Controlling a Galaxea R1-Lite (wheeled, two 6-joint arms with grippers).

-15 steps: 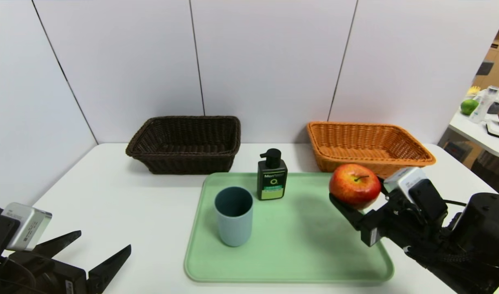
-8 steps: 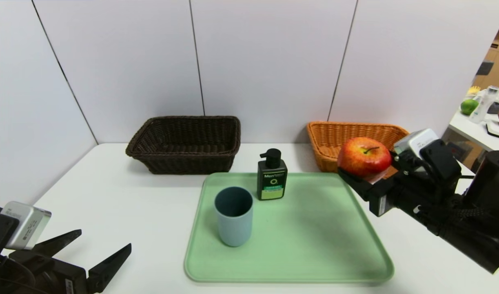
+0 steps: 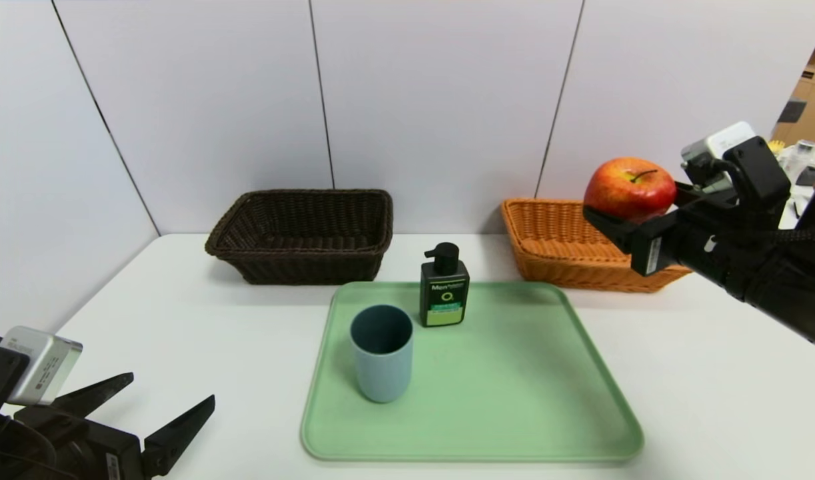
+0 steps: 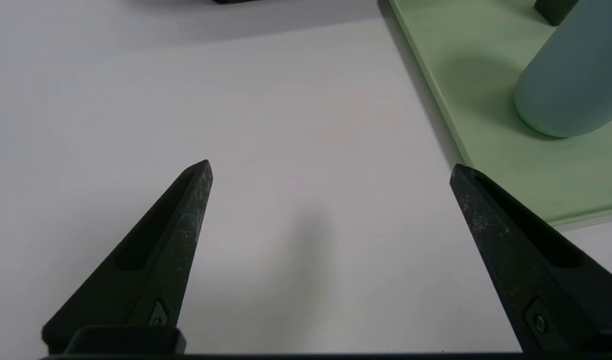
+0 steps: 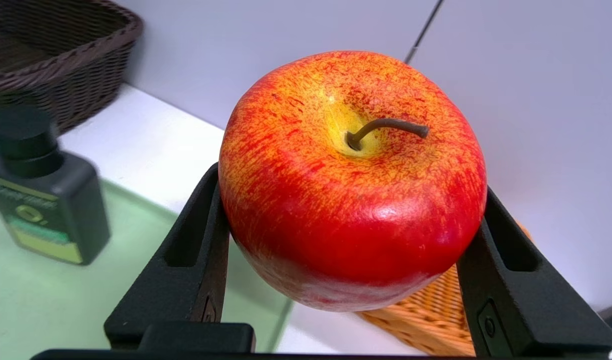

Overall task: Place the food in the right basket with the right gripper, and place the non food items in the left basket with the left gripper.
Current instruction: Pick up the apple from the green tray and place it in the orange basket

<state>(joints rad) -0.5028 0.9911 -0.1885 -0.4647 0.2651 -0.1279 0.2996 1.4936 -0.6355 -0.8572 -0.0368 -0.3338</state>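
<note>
Red with a yellow blush, the apple point(image 3: 629, 187) sat pinched between the two fingers of the right tool point(image 3: 620, 223), stem up, held in the air above the orange basket point(image 3: 554, 247). In the right wrist view the apple point(image 5: 352, 180) filled the gap between the black fingers point(image 5: 190, 255), each pressed against one of its sides, with the orange basket point(image 5: 426, 320) showing below it.

The orange basket stood on the white worktop point(image 3: 180, 313) at about 1 o'clock from the green tray point(image 3: 514, 400); the dark basket point(image 3: 304, 233) stood at about 11 o'clock from it, and the two were well apart. On the tray the cup point(image 3: 382, 352) stood upright toward 9 o'clock, and the pump bottle point(image 3: 444, 285) stood upright at 12 o'clock near the far rim, just beyond the cup.

The left tool point(image 3: 160, 417) hung low over the worktop at about 8 o'clock from the tray, its fingers spread wide around nothing. In the left wrist view the tool point(image 4: 331, 172) hung over bare worktop, with the tray's edge point(image 4: 436, 95) and the cup point(image 4: 571, 85) beyond one fingertip
</note>
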